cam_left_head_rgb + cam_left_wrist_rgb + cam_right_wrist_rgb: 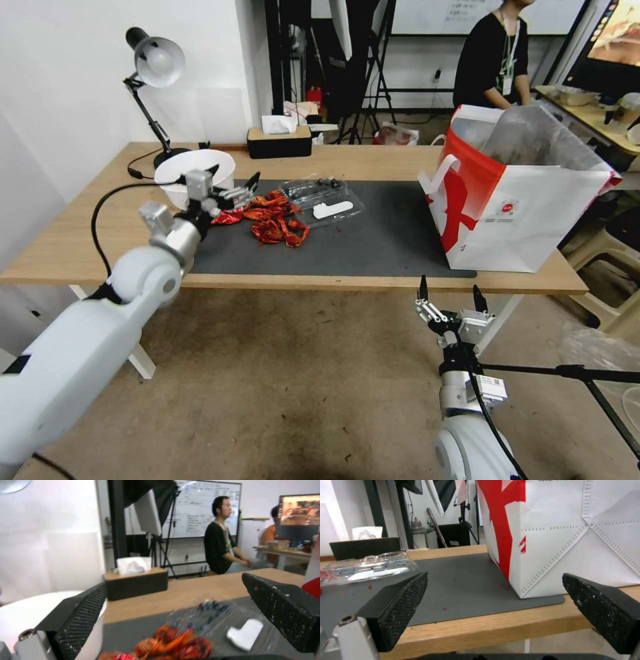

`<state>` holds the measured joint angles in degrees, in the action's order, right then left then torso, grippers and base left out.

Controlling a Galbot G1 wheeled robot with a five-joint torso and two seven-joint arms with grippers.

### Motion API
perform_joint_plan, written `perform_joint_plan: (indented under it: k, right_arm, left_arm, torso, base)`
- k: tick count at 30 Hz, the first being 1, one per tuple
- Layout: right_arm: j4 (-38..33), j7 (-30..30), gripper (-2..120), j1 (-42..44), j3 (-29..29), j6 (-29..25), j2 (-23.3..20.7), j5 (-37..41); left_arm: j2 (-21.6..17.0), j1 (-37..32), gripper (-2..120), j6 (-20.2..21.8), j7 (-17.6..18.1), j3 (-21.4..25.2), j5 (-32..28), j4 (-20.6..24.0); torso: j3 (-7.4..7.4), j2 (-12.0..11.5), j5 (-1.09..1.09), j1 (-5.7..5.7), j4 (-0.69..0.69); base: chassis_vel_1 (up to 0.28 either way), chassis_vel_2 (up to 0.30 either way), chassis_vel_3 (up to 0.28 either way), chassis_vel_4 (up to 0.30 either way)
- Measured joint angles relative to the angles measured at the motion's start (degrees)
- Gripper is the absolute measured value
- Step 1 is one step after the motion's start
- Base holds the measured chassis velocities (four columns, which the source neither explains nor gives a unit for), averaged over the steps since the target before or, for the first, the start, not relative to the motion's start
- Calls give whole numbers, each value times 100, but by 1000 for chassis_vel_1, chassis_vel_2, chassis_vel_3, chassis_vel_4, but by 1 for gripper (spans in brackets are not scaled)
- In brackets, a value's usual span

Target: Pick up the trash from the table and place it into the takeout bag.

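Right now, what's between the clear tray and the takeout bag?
Nothing: bare grey mat between the clear tray and the takeout bag in the head view; the right wrist view agrees.

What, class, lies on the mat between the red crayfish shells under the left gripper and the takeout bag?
Just the clear plastic tray, right beside the crayfish shells. Past it, bare grey mat runs to the takeout bag. The left gripper hangs open over the shells; the right gripper waits open below the table edge.

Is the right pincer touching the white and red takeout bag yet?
Apart. In the head view the right pincer hangs open below the light-wood table edge, clear of the white and red takeout bag standing on top.
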<state>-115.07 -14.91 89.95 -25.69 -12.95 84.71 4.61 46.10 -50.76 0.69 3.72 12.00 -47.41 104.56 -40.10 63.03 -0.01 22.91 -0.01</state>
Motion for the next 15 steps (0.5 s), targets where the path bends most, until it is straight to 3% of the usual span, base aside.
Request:
perform_joint_plan:
  k: [4,15]
  right_arm:
    - [0,0,100,-1,9,-2,-9,-2]
    - [20,2,100,13,8,-27,-8,-16]
  left_arm:
    - [121,-631,100,-111,-24,499,190,119]
    - [585,-1887,100,-475,-181,1286,791,205]
  torso:
    - [0,0,0,1,0]
    - [0,-1,2,0,1]
  base:
    - [0,0,0,0]
    - [0,0,0,0]
